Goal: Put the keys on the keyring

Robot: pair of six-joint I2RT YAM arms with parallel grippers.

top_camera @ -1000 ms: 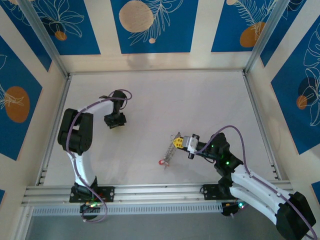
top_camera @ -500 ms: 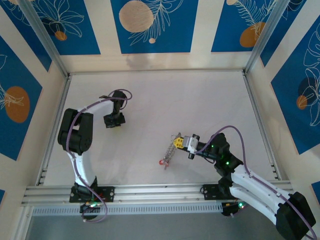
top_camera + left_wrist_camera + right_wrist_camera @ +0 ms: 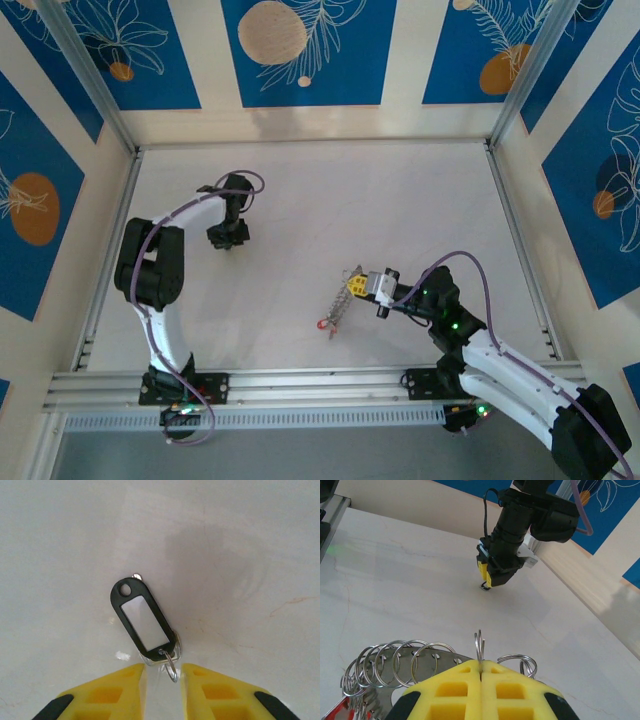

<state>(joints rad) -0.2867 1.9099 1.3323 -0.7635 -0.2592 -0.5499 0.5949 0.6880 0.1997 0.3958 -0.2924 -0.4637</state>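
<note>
Nearest to the arm bases, one red key is sitting at the near end of the keyring, touching it. In the right wrist view the same red head is showing at the left end of the keyring, just below its bunch of loops. The keyring is being held above the white table as a grey metal plate whose rim is carrying many silver wire loops.

At the far end of the keyring you are seeing the right gripper. Its yellow fingers are pressing fully together, and between them they are pinching one wire loop of the keyring, which is standing upright just above the fingertips.

Well apart from the keyring, farther back and to its left, the left gripper is pointing down at the table. Its fingers are standing a little apart, with a narrow gap between them. A small split ring is sitting in this gap, and neither finger is clearly touching it. This ring is hanging on a black key tag with a clear window, which is lying flat on the table just beyond the fingertips.
</note>
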